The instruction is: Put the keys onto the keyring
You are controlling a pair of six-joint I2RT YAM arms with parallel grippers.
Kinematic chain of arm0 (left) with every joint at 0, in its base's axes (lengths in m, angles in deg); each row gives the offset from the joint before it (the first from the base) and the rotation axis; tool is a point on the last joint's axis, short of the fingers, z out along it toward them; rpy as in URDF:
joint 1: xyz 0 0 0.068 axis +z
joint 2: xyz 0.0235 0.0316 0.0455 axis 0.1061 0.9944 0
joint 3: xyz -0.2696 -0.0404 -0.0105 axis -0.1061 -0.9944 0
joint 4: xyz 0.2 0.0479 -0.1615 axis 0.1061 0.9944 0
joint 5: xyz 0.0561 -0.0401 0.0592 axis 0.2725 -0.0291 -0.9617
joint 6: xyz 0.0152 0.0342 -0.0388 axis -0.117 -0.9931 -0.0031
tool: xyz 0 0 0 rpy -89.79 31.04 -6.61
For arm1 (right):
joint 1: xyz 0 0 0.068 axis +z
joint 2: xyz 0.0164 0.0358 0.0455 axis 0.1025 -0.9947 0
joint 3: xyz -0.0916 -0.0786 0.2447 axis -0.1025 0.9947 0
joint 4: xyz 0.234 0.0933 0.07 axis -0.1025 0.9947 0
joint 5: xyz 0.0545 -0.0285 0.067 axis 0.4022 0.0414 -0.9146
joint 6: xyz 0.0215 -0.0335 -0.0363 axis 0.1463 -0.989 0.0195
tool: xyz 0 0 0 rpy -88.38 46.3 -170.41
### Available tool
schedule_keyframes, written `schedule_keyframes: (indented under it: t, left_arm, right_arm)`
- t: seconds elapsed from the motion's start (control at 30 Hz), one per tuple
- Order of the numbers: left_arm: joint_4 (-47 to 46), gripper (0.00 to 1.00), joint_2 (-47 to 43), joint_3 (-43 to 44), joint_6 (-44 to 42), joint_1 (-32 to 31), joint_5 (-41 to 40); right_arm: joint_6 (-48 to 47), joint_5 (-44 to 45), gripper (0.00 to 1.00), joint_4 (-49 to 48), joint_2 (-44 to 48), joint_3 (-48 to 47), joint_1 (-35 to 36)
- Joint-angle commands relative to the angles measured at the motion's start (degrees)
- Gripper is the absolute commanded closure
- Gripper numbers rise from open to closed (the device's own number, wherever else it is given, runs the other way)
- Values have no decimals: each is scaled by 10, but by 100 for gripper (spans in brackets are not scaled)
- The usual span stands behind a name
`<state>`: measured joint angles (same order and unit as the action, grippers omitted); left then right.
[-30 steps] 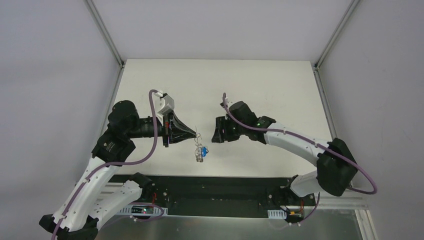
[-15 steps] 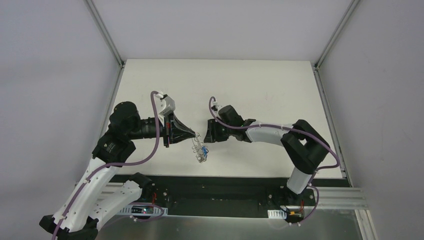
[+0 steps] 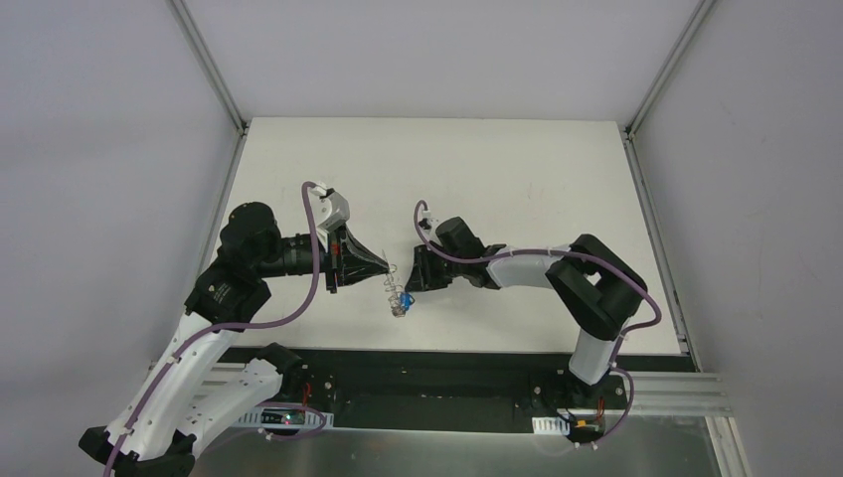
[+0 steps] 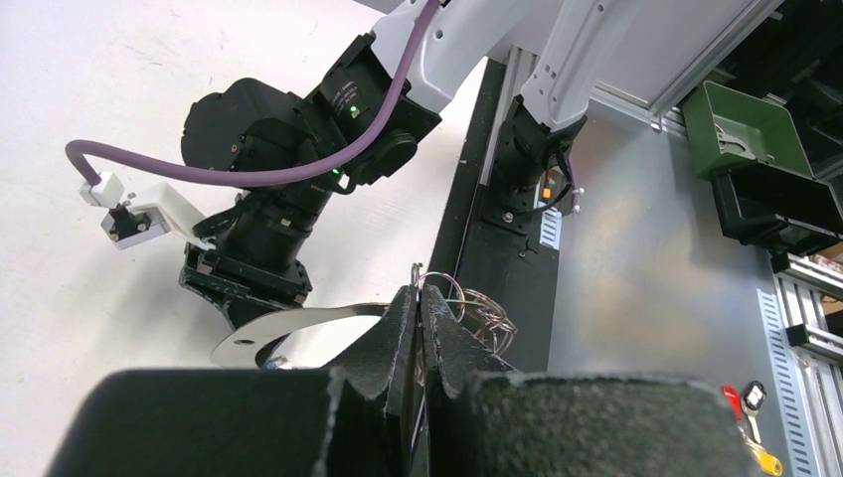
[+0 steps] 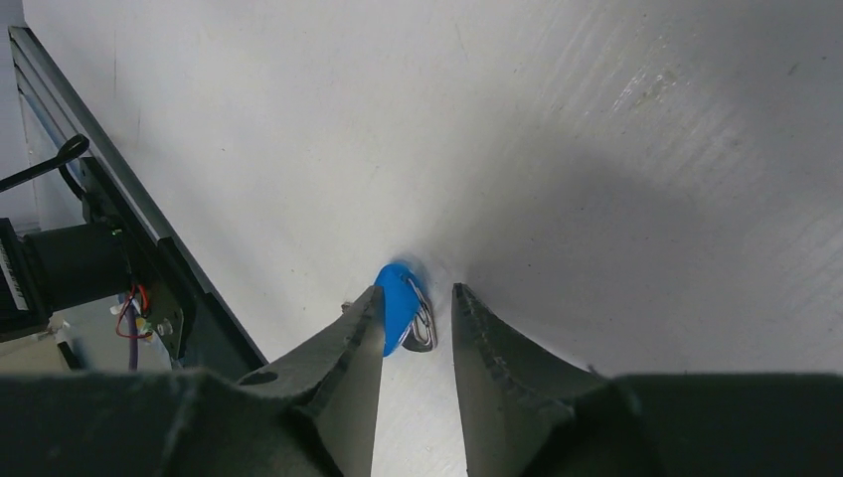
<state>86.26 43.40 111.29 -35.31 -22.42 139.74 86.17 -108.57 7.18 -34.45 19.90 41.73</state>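
My left gripper (image 3: 390, 266) is shut on the thin wire of the keyring (image 3: 397, 290), which hangs off its tip over the table's near middle. In the left wrist view the keyring's loops (image 4: 479, 310) bunch just past the closed gripper (image 4: 420, 298), and a flat silvery strip with a hole (image 4: 288, 326) curves to its left. The small bright-blue key (image 5: 398, 303) with a silvery wire loop (image 5: 423, 324) sits between the tips of my right gripper (image 5: 418, 290). It touches the left finger, and a gap stays to the right finger. From above, that key (image 3: 407, 297) lies right beside the right gripper (image 3: 411, 283).
The black rail (image 3: 427, 363) runs along the table's near edge under both arms. In the left wrist view a green bin (image 4: 746, 124) and small red and yellow pieces (image 4: 748, 402) lie beyond the rail, off the table. The white table (image 3: 517, 169) stretches behind the grippers.
The right arm has swung left and folded in, bringing its gripper up to the hanging key, and its jaws have narrowed. The left gripper has held its place, still shut on the keyring.
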Motion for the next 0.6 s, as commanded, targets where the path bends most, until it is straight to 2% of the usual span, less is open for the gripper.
schedule_keyframes:
  t: [0.0, 0.27, 0.57]
  left_arm:
    - [-15, 100, -6, 0, -15, 0, -1]
    - [-14, 100, -8, -1, -15, 1, -1]
    - [-14, 100, -8, -2, -15, 1, -1]
  right_arm:
    - [5, -32, 68, -17, -8, 10, 1]
    - [4, -30, 73, -15, -1, 14, 1]
    - [5, -35, 92, -16, -10, 6, 2]
